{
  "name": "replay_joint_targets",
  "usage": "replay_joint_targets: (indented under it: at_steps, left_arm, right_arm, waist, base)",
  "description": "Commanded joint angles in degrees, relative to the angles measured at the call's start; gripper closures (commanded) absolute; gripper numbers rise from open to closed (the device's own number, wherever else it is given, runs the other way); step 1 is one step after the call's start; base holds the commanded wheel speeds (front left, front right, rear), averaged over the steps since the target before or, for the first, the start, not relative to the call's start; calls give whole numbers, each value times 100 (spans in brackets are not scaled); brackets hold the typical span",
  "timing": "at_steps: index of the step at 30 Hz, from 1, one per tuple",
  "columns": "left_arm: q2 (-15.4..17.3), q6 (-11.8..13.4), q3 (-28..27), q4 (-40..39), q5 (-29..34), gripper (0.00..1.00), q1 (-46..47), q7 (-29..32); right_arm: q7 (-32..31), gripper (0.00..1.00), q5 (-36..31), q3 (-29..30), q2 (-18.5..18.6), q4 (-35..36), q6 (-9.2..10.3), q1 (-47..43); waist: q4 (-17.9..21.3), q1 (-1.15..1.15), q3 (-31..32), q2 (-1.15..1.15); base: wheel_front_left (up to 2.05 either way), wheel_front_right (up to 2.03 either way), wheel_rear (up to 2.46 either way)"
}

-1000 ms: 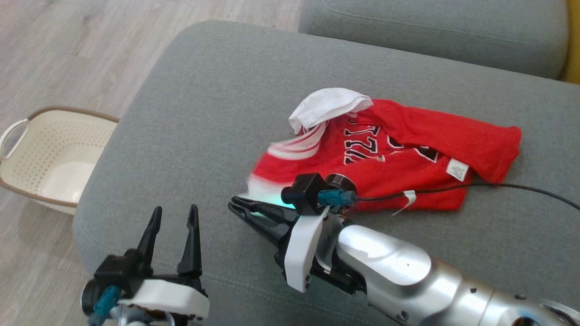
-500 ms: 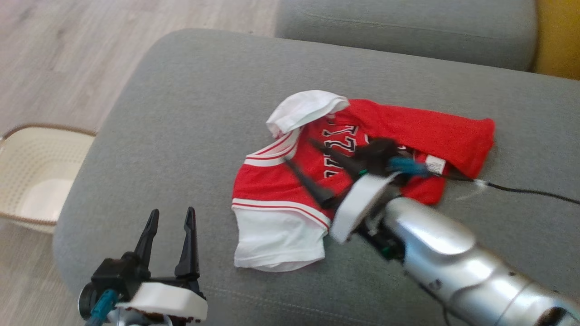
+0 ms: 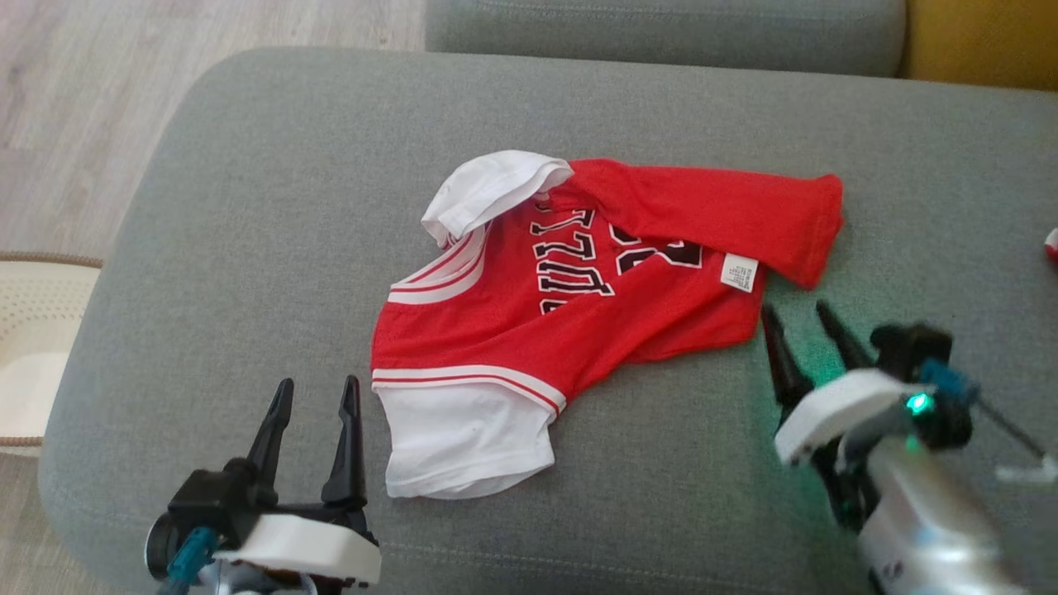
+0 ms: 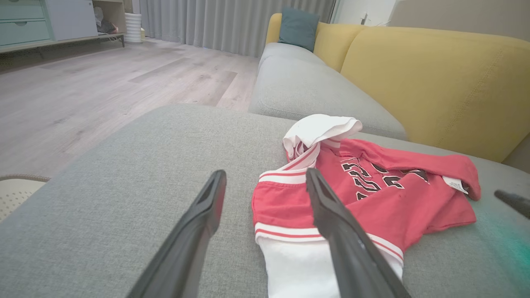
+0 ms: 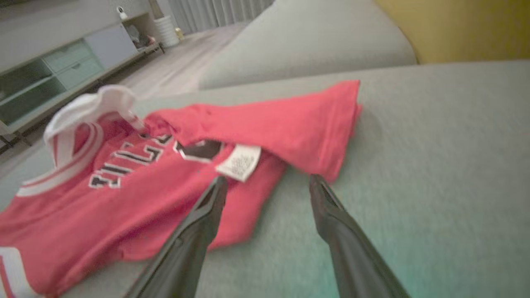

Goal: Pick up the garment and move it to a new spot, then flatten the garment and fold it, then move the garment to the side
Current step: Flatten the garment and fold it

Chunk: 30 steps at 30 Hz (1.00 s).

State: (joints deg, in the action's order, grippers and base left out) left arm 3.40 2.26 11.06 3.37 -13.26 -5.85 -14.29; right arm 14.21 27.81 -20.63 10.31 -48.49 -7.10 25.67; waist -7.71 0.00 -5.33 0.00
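Head view, nearest first: my left gripper (image 3: 319,383) is spread and empty over the grey sofa cushion (image 3: 248,207), just beside the white end of the red basketball jersey (image 3: 579,306). My right gripper (image 3: 795,308), its 2 fingers parted and holding nothing, points toward the jersey's edge near its white label (image 3: 739,272). Farther off, the jersey lies rumpled mid-cushion.

**Obscured and truncated items**
The basket (image 3: 41,302) is cut by the head view's left edge; a small red-and-white item (image 3: 1051,245) at the right edge cannot be identified. The garment (image 3: 579,306) carries lettering partly covered by its folded-over red flap; print on its label (image 3: 738,273) is too small to read. The right wrist view is blurred throughout. The right gripper (image 3: 793,308) appears blurred in the head view.
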Motion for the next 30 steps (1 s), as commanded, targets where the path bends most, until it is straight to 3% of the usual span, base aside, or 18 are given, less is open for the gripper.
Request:
replay_joint_targets:
  at_steps: [1, 8, 18, 19, 22, 25, 26, 27, 30]
  left_arm:
    - [-20, -6, -147, -189, -7, 0, 204, -71]
    - [-26, -31, -114, -108, -2, 0, 319, -71]
    - [-29, -43, -144, -78, 6, 0, 346, -71]
    - [-29, -46, -149, -77, 8, 0, 346, -71]
    - [-28, -54, -160, -70, 20, 0, 343, -71]
    - [-25, -57, -162, -56, 38, 0, 329, -71]
    - [-24, -58, -161, -51, 43, 0, 319, -71]
    - [-24, -57, -161, -46, 47, 0, 305, -71]
    - [-22, -52, -165, -45, 53, 0, 244, -71]
  right_arm:
    - [77, 0, -230, 104, -238, 13, -39, 4]
    - [78, 0, -723, 633, -596, -464, -39, 141]
    - [78, 0, -1011, 1136, -729, -1259, -39, 447]
    - [78, 4, -1029, 1147, -734, -1330, -39, 482]
    - [78, 49, -940, 1044, -740, -1450, -39, 550]
    - [78, 67, -776, 833, -741, -1512, -39, 575]
    - [78, 80, -744, 787, -741, -1520, -39, 579]
    - [78, 100, -713, 756, -742, -1515, -39, 577]
    - [78, 100, -769, 884, -742, -1406, -39, 554]
  waist:
    - [-2, 0, -74, 0]
    - [-168, 0, -175, 0]
    - [-378, 0, -210, 0]
    - [-387, 0, -214, 0]
    - [-404, 0, -213, 0]
    - [-401, 0, -188, 0]
    - [-397, 0, -170, 0]
    - [-388, 0, -148, 0]
    - [-334, 0, -68, 0]
  base:
    - [0, 0, 0]
    - [0, 0, 0]
    - [0, 0, 0]
    - [0, 0, 0]
    - [0, 0, 0]
    - [0, 0, 0]
    - [0, 0, 0]
    - [0, 0, 0]
    - [0, 0, 0]
